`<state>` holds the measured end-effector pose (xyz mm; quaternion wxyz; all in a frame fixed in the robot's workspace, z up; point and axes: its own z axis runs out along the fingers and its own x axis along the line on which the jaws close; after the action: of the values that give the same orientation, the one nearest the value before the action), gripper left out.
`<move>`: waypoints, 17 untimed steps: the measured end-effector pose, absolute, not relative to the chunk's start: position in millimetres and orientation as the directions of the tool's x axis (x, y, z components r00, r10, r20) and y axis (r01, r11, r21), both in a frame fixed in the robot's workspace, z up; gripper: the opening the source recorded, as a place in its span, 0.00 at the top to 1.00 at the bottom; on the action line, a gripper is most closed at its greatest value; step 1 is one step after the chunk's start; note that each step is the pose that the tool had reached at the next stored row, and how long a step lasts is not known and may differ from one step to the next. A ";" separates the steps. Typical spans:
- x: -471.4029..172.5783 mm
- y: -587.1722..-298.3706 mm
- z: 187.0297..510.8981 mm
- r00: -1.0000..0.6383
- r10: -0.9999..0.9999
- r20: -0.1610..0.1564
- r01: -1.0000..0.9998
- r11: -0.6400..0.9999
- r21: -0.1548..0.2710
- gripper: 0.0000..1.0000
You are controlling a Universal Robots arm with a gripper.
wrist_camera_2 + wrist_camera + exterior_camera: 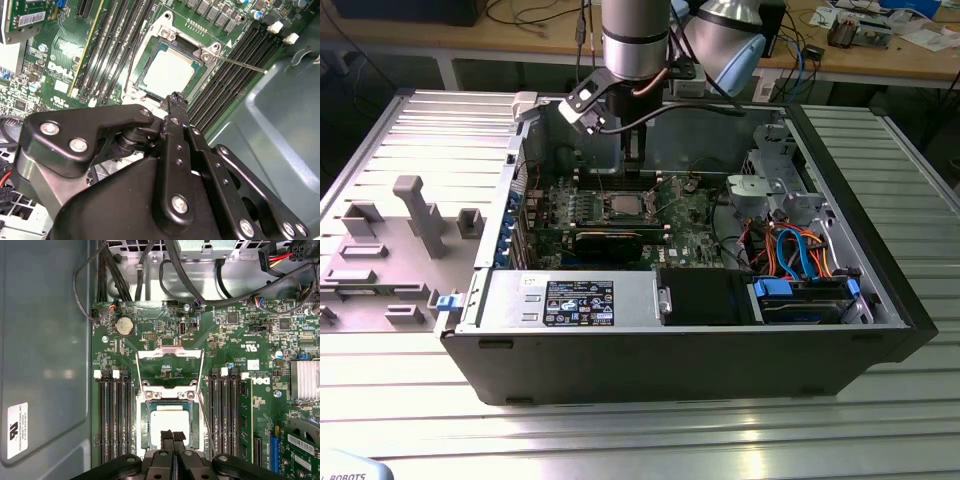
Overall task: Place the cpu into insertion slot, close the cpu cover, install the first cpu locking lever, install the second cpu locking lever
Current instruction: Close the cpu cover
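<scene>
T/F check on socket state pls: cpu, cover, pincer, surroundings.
1. The cpu sits in the insertion slot. True.
2. The cpu cover is closed over it. False: it is swung open, clear of the chip.
3. The pincer grips the cpu. False: it is shut on nothing, over the seated chip.
4. Long black memory slots flank the socket on both sides. True.

Exterior view overlooks the case (670,365); both wrist views closely face the cpu (170,72) (167,419).
</scene>
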<state>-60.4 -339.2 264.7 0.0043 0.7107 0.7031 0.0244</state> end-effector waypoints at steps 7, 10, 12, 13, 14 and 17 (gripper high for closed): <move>-60.4 -339.2 268.7 0.010 1.000 0.029 0.999 -0.011 0.040 0.89; -60.4 -339.2 269.8 0.010 1.000 0.029 0.999 -0.011 0.040 0.89; -60.4 -339.2 269.9 0.010 1.000 0.029 0.999 -0.011 0.040 0.89; -60.4 -339.2 269.9 0.010 1.000 0.029 0.999 -0.011 0.040 0.89; -60.3 -339.2 270.0 0.010 1.000 0.029 0.999 -0.011 0.040 0.89; -59.6 -339.3 270.1 0.010 1.000 0.028 0.999 -0.011 0.040 0.89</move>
<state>-59.6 -339.3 270.1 0.0043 0.7107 0.7031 0.0242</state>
